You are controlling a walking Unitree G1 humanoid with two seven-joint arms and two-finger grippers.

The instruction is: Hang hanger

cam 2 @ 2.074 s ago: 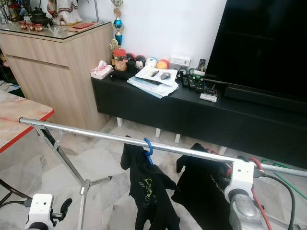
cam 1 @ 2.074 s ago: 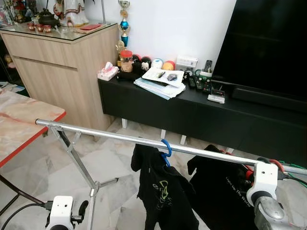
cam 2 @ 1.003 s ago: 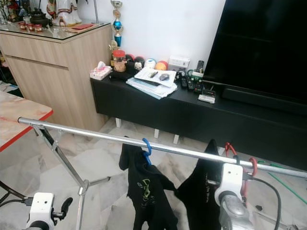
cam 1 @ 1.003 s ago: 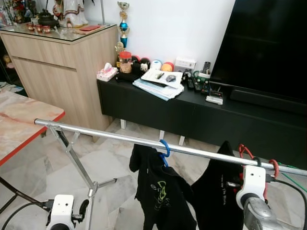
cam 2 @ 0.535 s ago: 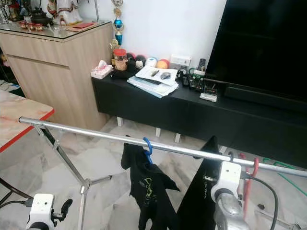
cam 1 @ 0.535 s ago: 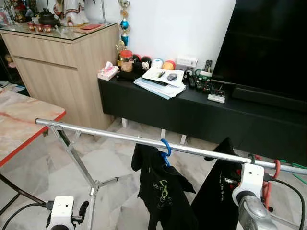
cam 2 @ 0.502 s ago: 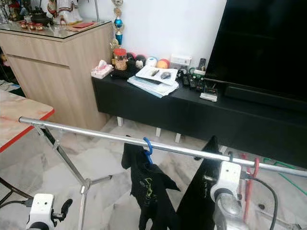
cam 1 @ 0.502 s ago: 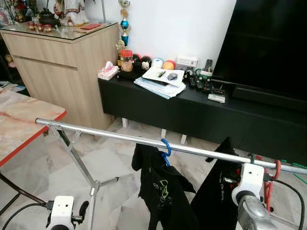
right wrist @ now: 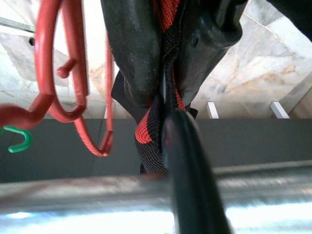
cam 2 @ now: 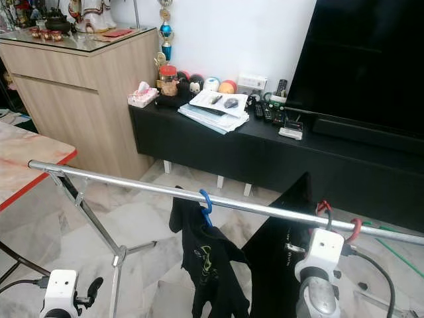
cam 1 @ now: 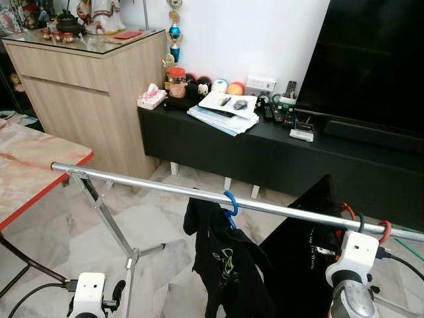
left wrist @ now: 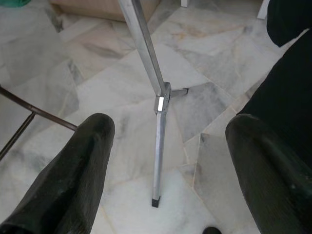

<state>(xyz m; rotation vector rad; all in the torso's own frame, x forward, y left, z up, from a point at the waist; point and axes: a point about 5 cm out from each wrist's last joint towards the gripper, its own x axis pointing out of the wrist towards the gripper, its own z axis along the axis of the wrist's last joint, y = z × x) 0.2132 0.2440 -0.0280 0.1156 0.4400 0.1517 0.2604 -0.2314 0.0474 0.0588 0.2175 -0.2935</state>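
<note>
A silver rail (cam 1: 165, 187) crosses in front of me. A blue hanger (cam 1: 230, 201) hangs on it with a black T-shirt (cam 1: 228, 265). To the right, my right gripper (right wrist: 168, 63) is shut on a black hanger (cam 1: 347, 211) and the collar of a second black shirt (cam 1: 301, 242). That shirt is held edge-on against the rail, and its top rises above it. The black hook sits at rail height; I cannot tell whether it rests on the rail. My left gripper (left wrist: 170, 122) stands open low down, pointing at the floor and the rack's leg (left wrist: 158, 105).
A black TV console (cam 1: 265, 149) with papers and remotes stands behind the rail, under a large TV (cam 1: 377, 59). A wooden cabinet (cam 1: 86, 86) is at the back left. A marble table with a red edge (cam 1: 33, 165) is at the left. Marble floor lies below.
My right gripper has lifted the black hanger and its black shirt; the shirt's top now rises above the rail. The left arm has stayed still.
</note>
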